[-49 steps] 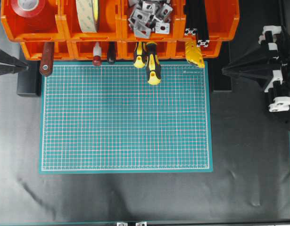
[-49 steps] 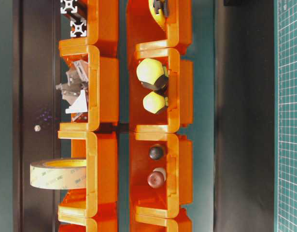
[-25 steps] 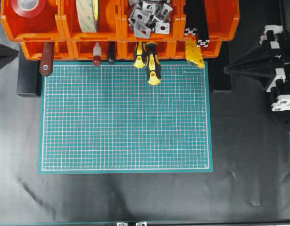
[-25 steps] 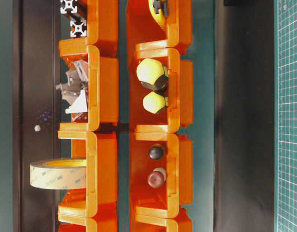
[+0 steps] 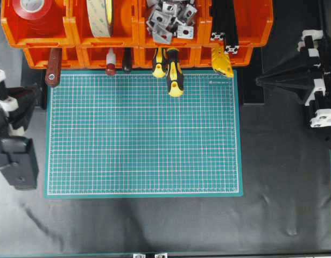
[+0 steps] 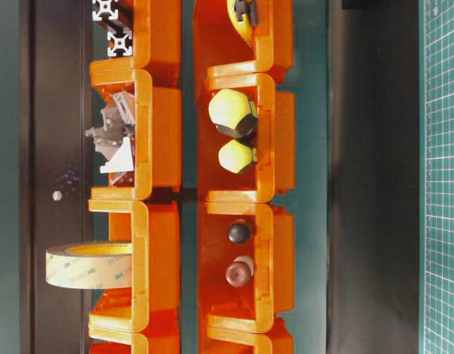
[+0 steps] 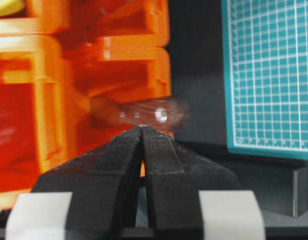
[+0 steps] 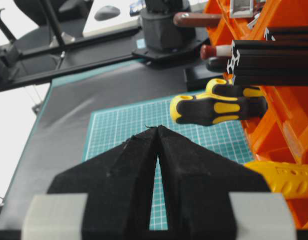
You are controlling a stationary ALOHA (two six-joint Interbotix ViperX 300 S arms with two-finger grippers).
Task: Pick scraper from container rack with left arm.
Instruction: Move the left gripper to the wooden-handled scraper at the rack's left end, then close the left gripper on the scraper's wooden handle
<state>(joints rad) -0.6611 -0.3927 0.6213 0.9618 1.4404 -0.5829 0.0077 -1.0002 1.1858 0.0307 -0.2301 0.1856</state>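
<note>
The left arm (image 5: pixel 12 134) has swung into the overhead view at nine o'clock, its fingers (image 7: pixel 124 150) clenched empty just short of the scraper (image 7: pixel 143 114), untouched in the container rack (image 5: pixel 138 37).

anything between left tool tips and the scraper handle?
No. Left wrist view shows only a bare gap between the shut left tool and the blurred scraper handle, protruding from the container rack.

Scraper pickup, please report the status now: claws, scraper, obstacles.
Left claw shut, empty, tips pointing at scraper handle. Right claw shut, off to the side. Scraper in container rack, leftmost lower bin, handle sticking out. Nothing blocking it.
</note>
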